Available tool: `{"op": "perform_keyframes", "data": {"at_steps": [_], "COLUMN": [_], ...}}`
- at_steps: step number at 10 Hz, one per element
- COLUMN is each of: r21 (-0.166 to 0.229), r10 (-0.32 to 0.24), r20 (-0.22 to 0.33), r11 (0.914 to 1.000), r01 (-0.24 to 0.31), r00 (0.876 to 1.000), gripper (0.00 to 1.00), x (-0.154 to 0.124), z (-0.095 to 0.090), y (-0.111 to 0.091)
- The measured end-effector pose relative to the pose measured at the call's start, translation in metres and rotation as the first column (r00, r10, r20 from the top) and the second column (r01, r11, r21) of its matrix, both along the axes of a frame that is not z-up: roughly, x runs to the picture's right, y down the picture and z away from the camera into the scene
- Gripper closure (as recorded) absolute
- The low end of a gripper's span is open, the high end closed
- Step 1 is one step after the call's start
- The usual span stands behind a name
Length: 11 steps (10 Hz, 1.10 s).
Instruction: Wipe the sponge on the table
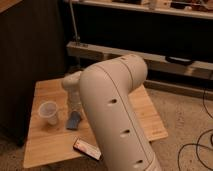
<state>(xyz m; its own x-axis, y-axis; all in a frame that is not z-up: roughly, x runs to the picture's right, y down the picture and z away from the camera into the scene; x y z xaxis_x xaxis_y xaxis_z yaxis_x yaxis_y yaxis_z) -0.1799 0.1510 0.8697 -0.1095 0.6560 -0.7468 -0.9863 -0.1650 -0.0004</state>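
Note:
The small light-blue sponge [73, 120] lies flat on the light wooden table [47, 142], left of centre. My gripper [74, 111] comes down onto the sponge's upper edge from the white wrist above it, and the sponge's far end is hidden beneath it. My big white arm fills the middle of the camera view and hides the centre of the tabletop.
A clear plastic cup [49, 112] stands just left of the sponge. A flat dark-and-white box [86, 148] lies near the table's front edge. A dark cabinet [25, 55] borders the left side, and a metal shelf rail [165, 59] runs behind. Cables [197, 145] lie on the floor at right.

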Motion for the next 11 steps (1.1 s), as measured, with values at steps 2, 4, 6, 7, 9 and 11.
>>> {"op": "perform_keyframes", "data": {"at_steps": [2,4,6,7,9,11], "r21": [0.002,0.006,0.018,0.013,0.012,0.014], "r10": [-0.007,-0.012,-0.026,-0.046,-0.081,-0.114], "r20": [-0.018,-0.027,-0.021,-0.011,0.003,0.028], "r11": [1.0,0.9999,0.9995,0.9988,0.9966,0.9934], "r01": [0.007,0.012,0.027,0.047,0.081,0.114], "r00": [1.0,1.0,0.999,0.999,0.997,0.993], "gripper": [0.73,0.73,0.73,0.73,0.73,0.73], "x": [0.016,0.039,0.052,0.048,0.039,0.021], "z": [-0.001,-0.01,-0.022,-0.03,-0.039,-0.05], "y": [0.0,0.004,0.006,0.015,0.032,0.052]}}
